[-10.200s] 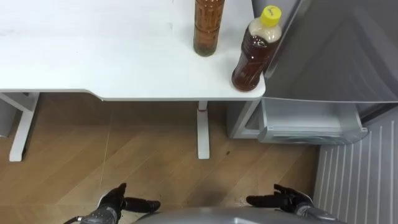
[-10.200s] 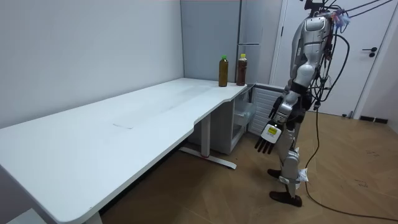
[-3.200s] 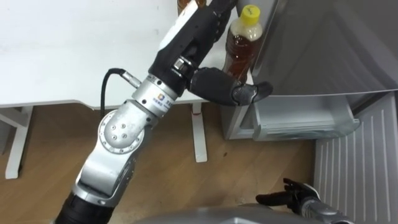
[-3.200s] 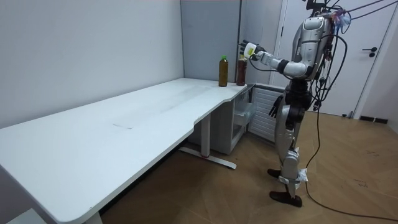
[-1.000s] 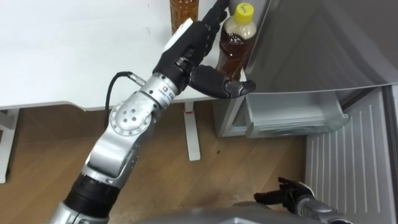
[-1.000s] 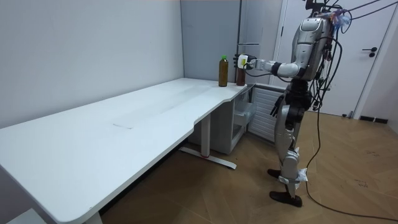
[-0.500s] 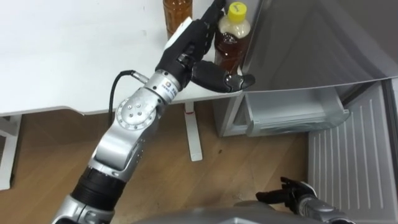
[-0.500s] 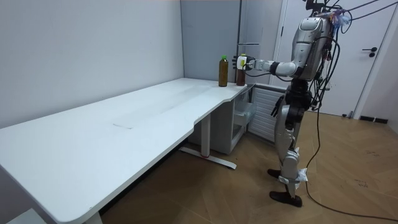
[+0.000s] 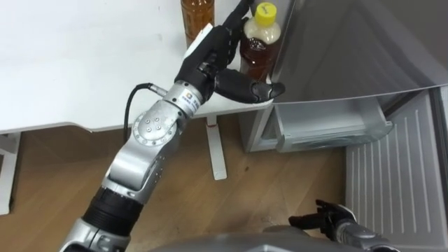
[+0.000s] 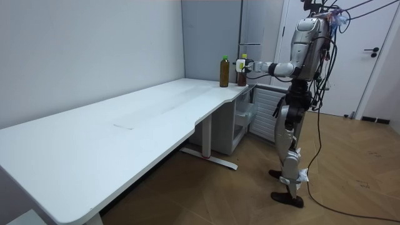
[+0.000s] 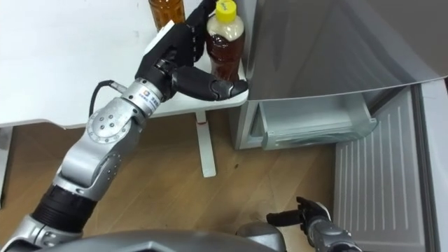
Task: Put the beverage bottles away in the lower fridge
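Note:
A brown drink bottle with a yellow cap [image 9: 257,42] stands at the corner of the white table [image 9: 84,63], right beside the grey fridge [image 9: 350,49]. My left hand [image 9: 213,59] reaches up to it and is open: the fingers lie straight along the bottle's left side and the thumb [image 9: 255,90] stretches across in front of its base. A second amber bottle [image 9: 196,14] stands just left of the hand. In the room view I stand by the table's end with my left arm held out to the bottles [image 10: 241,70]. My right hand [image 9: 325,220] hangs low, fingers relaxed.
The lower fridge compartment [image 9: 329,126] stands open under the grey upper door, with its ribbed white door [image 9: 392,182] swung out to my right. A table leg [image 9: 215,150] stands on the wooden floor next to the fridge.
Since ten seconds ago my left arm has risen from my hip to the yellow-capped bottle. In the last second the hand has edged closer around it; the bottle stays put.

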You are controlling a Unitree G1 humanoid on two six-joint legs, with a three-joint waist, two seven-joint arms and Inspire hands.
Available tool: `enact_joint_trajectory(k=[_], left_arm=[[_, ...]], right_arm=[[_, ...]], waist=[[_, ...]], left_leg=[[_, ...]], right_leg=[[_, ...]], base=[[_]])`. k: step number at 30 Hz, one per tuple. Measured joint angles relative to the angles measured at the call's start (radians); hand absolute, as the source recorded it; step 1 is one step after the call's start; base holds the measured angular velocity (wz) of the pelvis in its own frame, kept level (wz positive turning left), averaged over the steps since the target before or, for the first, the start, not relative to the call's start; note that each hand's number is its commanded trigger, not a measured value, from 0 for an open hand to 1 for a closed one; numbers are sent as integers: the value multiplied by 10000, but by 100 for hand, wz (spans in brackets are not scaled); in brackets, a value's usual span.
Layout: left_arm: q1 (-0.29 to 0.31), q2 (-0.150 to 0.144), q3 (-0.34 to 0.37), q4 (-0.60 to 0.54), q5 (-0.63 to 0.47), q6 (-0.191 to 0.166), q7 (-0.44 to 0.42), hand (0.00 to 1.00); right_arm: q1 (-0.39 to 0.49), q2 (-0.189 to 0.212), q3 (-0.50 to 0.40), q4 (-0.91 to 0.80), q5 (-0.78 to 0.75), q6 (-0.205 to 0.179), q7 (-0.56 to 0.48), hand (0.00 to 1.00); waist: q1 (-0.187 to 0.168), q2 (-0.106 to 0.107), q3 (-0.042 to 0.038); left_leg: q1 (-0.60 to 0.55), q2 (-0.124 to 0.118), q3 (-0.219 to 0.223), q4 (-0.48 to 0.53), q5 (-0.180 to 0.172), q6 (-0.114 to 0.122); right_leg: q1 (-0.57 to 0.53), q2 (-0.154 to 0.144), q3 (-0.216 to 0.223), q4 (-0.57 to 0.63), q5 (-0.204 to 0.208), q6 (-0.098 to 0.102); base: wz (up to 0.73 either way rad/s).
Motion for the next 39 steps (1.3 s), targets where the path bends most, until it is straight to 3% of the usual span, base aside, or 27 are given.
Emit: enact_joint_trajectory(k=[3, 11, 33, 39], left_arm=[[-245, -1, 51, 12, -2, 1, 2, 100], [-521, -7, 166, 267, 7, 20, -28, 100], [-548, -16, 229, 466, 3, 76, -256, 100], [-547, -11, 212, 474, -821, 291, -616, 100]], right_arm=[[-13, 34, 6, -7, -4, -4, -10, 0], [-11, 83, 13, -4, -3, 5, -18, 0], [-39, 87, 0, 83, -32, 5, -30, 0], [-38, 69, 8, -6, -2, 19, -4, 0]], waist=[[15, -63, 30], [4, -136, 10], [-202, -124, -5], [-195, -62, -37]], left_leg=[[4, 2, 3, 0, 0, 0], [6, 5, -1, 3, 0, 0], [27, 23, 27, 106, 0, 0], [-12, 42, -9, 137, 0, 0]], right_leg=[[-1, 6, 25, 0, 0, 0], [-11, 11, 53, 0, 1, 0], [16, 5, 72, 67, 36, -45], [-5, -32, 39, 108, 43, -56]], base=[[-1], [-2], [0], [1]])
